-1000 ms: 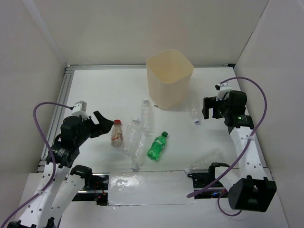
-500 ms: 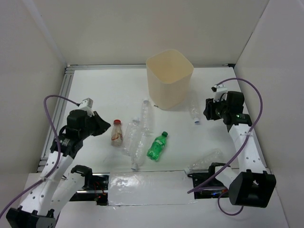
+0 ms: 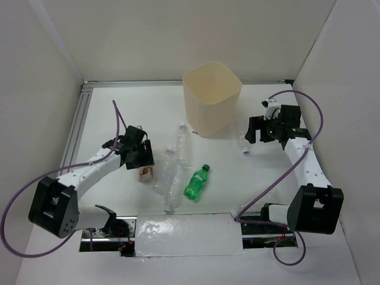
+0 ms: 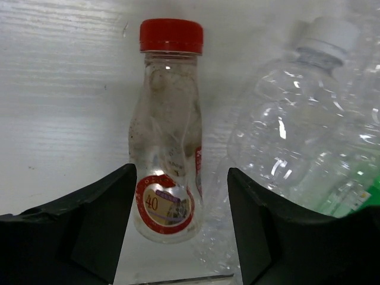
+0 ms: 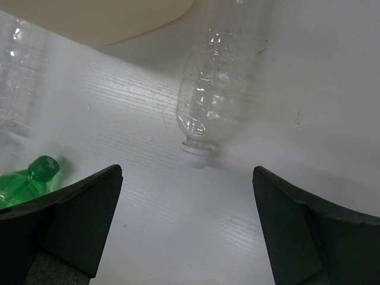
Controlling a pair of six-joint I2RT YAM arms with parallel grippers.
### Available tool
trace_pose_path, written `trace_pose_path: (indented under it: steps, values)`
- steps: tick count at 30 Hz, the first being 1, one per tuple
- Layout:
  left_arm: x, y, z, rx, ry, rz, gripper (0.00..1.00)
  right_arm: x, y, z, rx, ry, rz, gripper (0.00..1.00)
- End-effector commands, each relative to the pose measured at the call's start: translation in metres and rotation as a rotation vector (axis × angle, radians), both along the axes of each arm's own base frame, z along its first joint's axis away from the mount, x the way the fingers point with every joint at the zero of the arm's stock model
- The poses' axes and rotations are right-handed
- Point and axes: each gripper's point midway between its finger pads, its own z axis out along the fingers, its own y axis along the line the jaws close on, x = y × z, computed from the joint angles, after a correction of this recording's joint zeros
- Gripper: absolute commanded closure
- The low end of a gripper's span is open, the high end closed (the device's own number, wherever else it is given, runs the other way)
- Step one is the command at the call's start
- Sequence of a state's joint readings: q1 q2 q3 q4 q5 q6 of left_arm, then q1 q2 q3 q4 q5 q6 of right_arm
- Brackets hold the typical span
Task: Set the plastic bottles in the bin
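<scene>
Tabletop [image 3: 119,113]: white, walled on three sides, filling the overhead view.
Bin [image 3: 209,116]: cream, upright on the tabletop, upper centre of the overhead view.
Left arm [image 3: 98,163]: reaches in from the lower left. Its jaws are apart, one on each side of the red-capped bottle's base, with a narrow gap on both sides.
Right arm [image 3: 303,160]: runs up the right edge. Its jaws are spread wide with nothing between them.
Clear bottles [image 3: 172,172]: a cluster lying at centre, below the bin, pressed together.
Lone clear bottle [image 5: 208,101]: lies just right of the bin's base, ahead of the right jaws, white cap nearest them.
Green bottle [image 3: 196,182]: lies just right of the cluster.
Red-capped bottle [image 4: 169,154]: lies just left of the cluster, well apart from the bin.
</scene>
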State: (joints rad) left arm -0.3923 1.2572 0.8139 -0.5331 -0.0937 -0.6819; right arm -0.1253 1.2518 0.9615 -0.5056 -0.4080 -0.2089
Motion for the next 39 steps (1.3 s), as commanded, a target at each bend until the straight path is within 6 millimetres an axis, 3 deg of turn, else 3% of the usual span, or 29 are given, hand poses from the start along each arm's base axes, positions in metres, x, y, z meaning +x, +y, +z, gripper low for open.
trace_pose_path:
  steps: [1, 3, 6, 7, 9, 10, 12, 13, 14, 15, 17, 18, 19, 20, 21, 22, 23, 24, 25, 26, 28, 33, 34, 35, 36, 38, 39]
  values:
    - [0.011, 0.010, -0.012, 0.086, 0.003, 0.020, 0.25, 0.020, -0.001, 0.029, 0.009, -0.104, 0.002, 0.03]
    - [0.010, 0.013, -0.032, 0.128, 0.063, 0.013, 0.25, 0.022, -0.001, 0.031, 0.007, -0.115, 0.002, 0.03]
    - [0.011, 0.012, -0.048, 0.144, 0.100, 0.011, 0.26, 0.024, -0.001, 0.033, 0.006, -0.125, 0.002, 0.02]
    - [0.008, 0.012, -0.057, 0.149, 0.134, 0.006, 0.30, 0.024, -0.001, 0.030, 0.007, -0.116, 0.002, 0.02]
    - [0.008, 0.010, -0.059, 0.142, 0.139, 0.002, 0.44, 0.024, -0.001, 0.030, 0.007, -0.116, 0.002, 0.02]
    - [0.011, 0.009, -0.057, 0.139, 0.130, 0.002, 0.61, 0.027, -0.002, 0.030, 0.001, -0.119, 0.008, 0.02]
    - [0.015, 0.002, -0.041, 0.117, 0.099, -0.011, 0.78, 0.028, 0.001, 0.035, 0.009, -0.129, 0.019, 0.05]
    - [0.016, -0.002, -0.030, 0.111, 0.072, -0.032, 0.83, 0.028, 0.002, 0.035, 0.009, -0.133, 0.032, 0.07]
    - [0.027, -0.010, 0.003, 0.078, -0.016, -0.046, 0.89, 0.028, 0.003, 0.036, 0.009, -0.137, 0.045, 0.19]
    - [0.030, -0.016, 0.022, 0.060, -0.058, -0.056, 0.93, 0.028, 0.005, 0.041, 0.011, -0.160, 0.063, 0.30]
    - [0.042, -0.031, 0.084, 0.025, -0.193, -0.117, 0.97, 0.025, 0.012, 0.049, 0.027, -0.194, 0.101, 0.53]
    - [0.044, -0.043, 0.117, -0.034, -0.268, -0.161, 1.00, 0.021, 0.016, 0.046, 0.041, -0.197, 0.118, 0.70]
    - [0.046, -0.053, 0.142, -0.060, -0.327, -0.219, 1.00, 0.018, 0.018, 0.046, 0.039, -0.203, 0.131, 0.76]
    - [0.054, -0.063, 0.187, -0.109, -0.423, -0.246, 1.00, 0.018, 0.018, 0.051, 0.034, -0.228, 0.132, 0.80]
    - [0.061, -0.074, 0.218, -0.159, -0.511, -0.279, 1.00, 0.017, 0.018, 0.046, 0.035, -0.224, 0.132, 0.80]
    - [0.064, -0.095, 0.234, -0.225, -0.541, -0.361, 1.00, 0.016, 0.017, 0.049, 0.027, -0.235, 0.126, 0.74]
    - [0.071, -0.106, 0.270, -0.272, -0.630, -0.393, 1.00, 0.016, 0.017, 0.045, 0.027, -0.234, 0.126, 0.65]
    - [0.078, -0.117, 0.286, -0.311, -0.674, -0.422, 1.00, 0.017, 0.014, 0.044, 0.016, -0.232, 0.112, 0.55]
    - [0.090, -0.131, 0.315, -0.368, -0.783, -0.453, 1.00, 0.016, 0.014, 0.041, 0.017, -0.223, 0.111, 0.47]
    - [0.102, -0.152, 0.329, -0.423, -0.811, -0.487, 1.00, 0.017, 0.012, 0.037, 0.013, -0.213, 0.104, 0.34]
    - [0.124, -0.173, 0.357, -0.490, -0.897, -0.513, 1.00, 0.018, 0.010, 0.034, 0.015, -0.199, 0.088, 0.31]
    - [0.197, -0.226, 0.384, -0.535, -1.000, -0.447, 0.97, 0.014, 0.008, 0.025, 0.005, -0.187, 0.074, 0.24]
    - [0.208, -0.233, 0.363, -0.523, -0.964, -0.447, 0.94, 0.016, 0.008, 0.027, 0.003, -0.196, 0.074, 0.22]
    - [0.222, -0.233, 0.358, -0.511, -0.962, -0.392, 0.92, 0.016, 0.006, 0.026, -0.003, -0.195, 0.067, 0.20]
    - [0.230, -0.233, 0.361, -0.512, -0.972, -0.366, 0.87, 0.014, 0.007, 0.025, -0.003, -0.195, 0.067, 0.20]
    - [0.247, -0.243, 0.337, -0.487, -0.946, -0.341, 0.68, 0.014, 0.005, 0.025, -0.010, -0.194, 0.059, 0.14]
    - [0.251, -0.244, 0.336, -0.470, -0.949, -0.312, 0.58, 0.013, 0.003, 0.024, -0.018, -0.193, 0.050, 0.14]
